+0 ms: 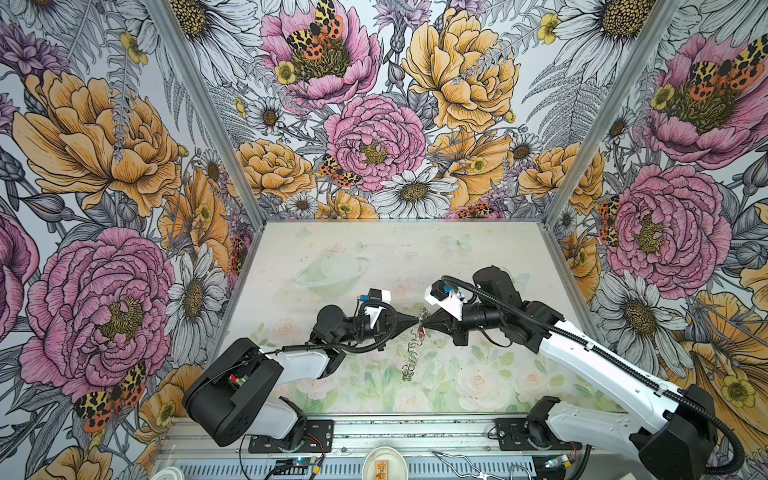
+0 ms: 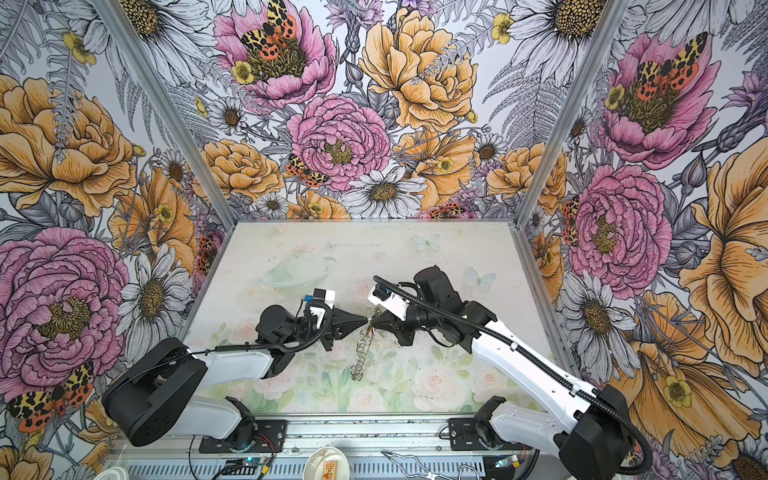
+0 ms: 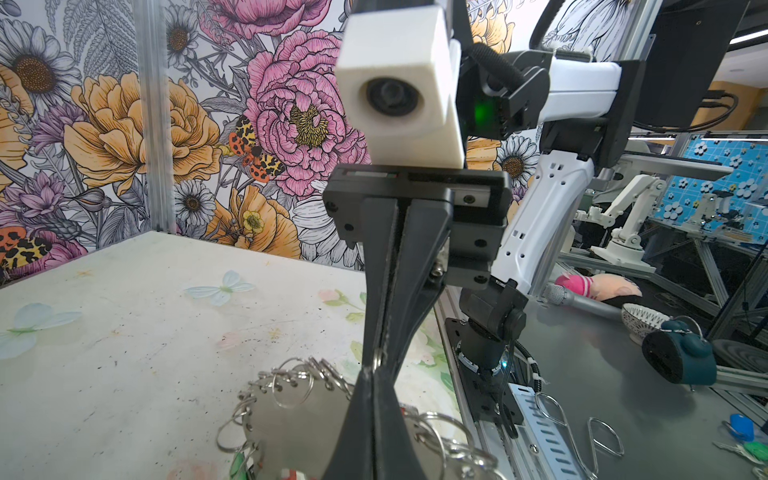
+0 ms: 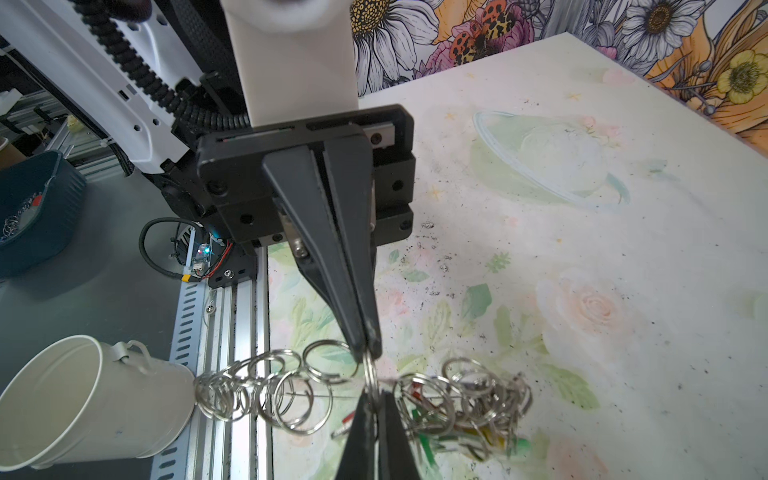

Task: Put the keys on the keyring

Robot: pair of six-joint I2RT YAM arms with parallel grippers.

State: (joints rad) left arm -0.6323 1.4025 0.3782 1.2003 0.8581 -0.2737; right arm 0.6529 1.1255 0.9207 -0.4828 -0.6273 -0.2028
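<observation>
My left gripper (image 1: pixel 416 322) and right gripper (image 1: pixel 427 324) meet tip to tip above the table's middle, both shut on one silver split ring (image 4: pixel 371 374) at the edge of the keyring (image 1: pixel 410 358). The keyring hangs edge-on below them in both top views (image 2: pixel 360 357). In the left wrist view its flat grey plate (image 3: pixel 299 415) lies behind my left gripper (image 3: pixel 374 376), fringed with split rings. The keys (image 4: pixel 457 424), with green, red and yellow heads, hang bunched among the rings beside my right gripper (image 4: pixel 372 395). A green key head (image 3: pixel 239 463) shows below the plate.
A white cup (image 4: pixel 83 399) stands upright off the table by the aluminium rail (image 4: pixel 232 316). A dark blue bin (image 4: pixel 33 216) holding rings stands further out. Bent wire hooks (image 3: pixel 557 419) and a white dish (image 1: pixel 384 463) lie in front of the table.
</observation>
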